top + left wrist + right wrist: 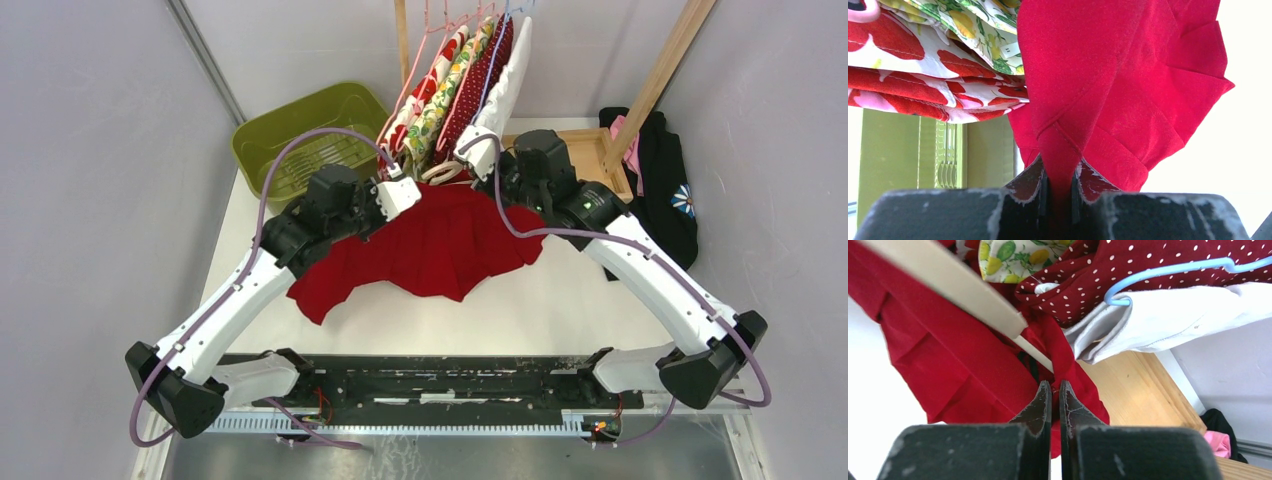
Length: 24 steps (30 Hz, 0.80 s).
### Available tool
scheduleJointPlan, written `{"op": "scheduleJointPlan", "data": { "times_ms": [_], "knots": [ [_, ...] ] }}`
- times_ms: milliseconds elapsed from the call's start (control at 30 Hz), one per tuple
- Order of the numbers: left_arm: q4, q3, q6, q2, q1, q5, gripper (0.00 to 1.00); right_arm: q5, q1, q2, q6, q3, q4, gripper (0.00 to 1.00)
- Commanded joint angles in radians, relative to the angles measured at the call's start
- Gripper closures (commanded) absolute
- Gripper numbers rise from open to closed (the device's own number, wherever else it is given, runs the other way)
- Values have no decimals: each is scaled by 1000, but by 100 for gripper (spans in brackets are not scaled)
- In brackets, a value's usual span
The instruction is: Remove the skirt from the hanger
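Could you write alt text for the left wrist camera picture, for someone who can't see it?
The left hand pinches a fold of the red skirt between its two dark fingers, the cloth fanning upward. Flower-print garments hang at upper left, with a green basket behind.

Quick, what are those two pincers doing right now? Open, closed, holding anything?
Left pincer: closed on a fold of the red skirt.
Right pincer: closed on the red skirt too.
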Motion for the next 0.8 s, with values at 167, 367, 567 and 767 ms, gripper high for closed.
{"op": "scheduleJointPlan", "data": {
  "times_ms": [167, 367, 567, 767],
  "knots": [
    [209, 35, -54, 14, 12, -31, 97, -96, 127, -13, 128, 92, -6, 99],
    [262, 43, -83, 56, 12, -42, 97, -143, 223, 48, 169, 150, 54, 99],
    [307, 45, -102, 98, 12, -47, 97, -134, 319, 45, 158, 165, 35, 99],
    [329, 28, -109, 107, 11, -45, 97, -164, 370, 25, 175, 156, 2, 99]
  ]
}}
